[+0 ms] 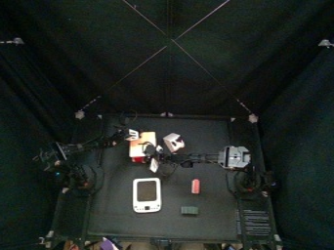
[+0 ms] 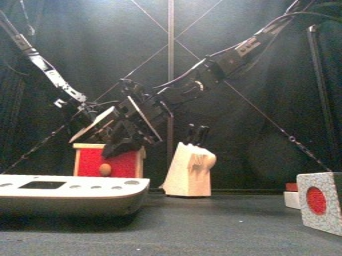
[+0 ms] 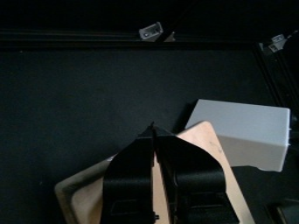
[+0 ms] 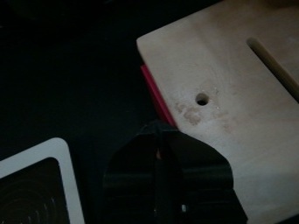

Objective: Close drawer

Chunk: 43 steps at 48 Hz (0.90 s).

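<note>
flat white device (image 2: 67,194) lies nearest the lens. drawer (image 2: 104,147) sits directly below both grippers; right gripper (image 4: 162,131) nearer, fingers narrow, holding nothing visible, at its orange-red slide (image 4: 156,92). left gripper (image 3: 156,140) narrow too.

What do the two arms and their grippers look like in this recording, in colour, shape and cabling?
Both arms are black, slim and jointed, with dark cables running along them in the front view. The left gripper has two broad, glossy black jaws that taper to a narrow tip. The right gripper looks the same: smooth black jaws narrowing upward. A white plate shows on each.
</note>
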{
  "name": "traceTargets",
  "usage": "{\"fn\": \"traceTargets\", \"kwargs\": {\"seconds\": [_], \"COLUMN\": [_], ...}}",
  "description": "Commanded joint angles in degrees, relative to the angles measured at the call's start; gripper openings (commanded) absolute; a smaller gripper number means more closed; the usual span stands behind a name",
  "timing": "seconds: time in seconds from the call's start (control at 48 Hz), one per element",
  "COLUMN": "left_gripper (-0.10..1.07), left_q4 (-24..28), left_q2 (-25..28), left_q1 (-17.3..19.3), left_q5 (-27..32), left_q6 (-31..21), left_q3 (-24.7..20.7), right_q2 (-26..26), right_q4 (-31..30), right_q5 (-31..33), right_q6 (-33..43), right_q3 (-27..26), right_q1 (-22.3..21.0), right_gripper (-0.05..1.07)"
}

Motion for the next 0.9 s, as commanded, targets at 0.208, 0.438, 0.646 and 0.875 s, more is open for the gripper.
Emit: {"fn": "traceTargets", "kwargs": {"seconds": [0.208,0.438,0.646,0.875], "left_gripper": [0.39,0.39,0.39,0.39], "left_q4": [4.3,8.2,12.8,21.4], "left_q2": [-10.5,-20.4,-27.9,-28.7], "left_q1": [-0.4,-3.0,-8.2,-13.0], "left_q5": [-10.3,-13.9,-16.3,-20.5], "left_q6": [0.2,0.2,0.2,0.2], "left_q3": [3.3,9.2,14.1,16.7], "right_q2": [-9.1,-13.7,-16.5,-17.4], "right_q4": [-0.4,0.9,2.7,3.4], "right_q5": [-5.0,-9.8,-10.3,-9.8], "right_q6": [0.4,0.4,0.4,0.5], "right_q3": [4.4,9.5,13.7,15.8], "right_q1": [1.2,3.3,5.6,5.9], "right_gripper": [0.44,0.44,0.44,0.44]}}
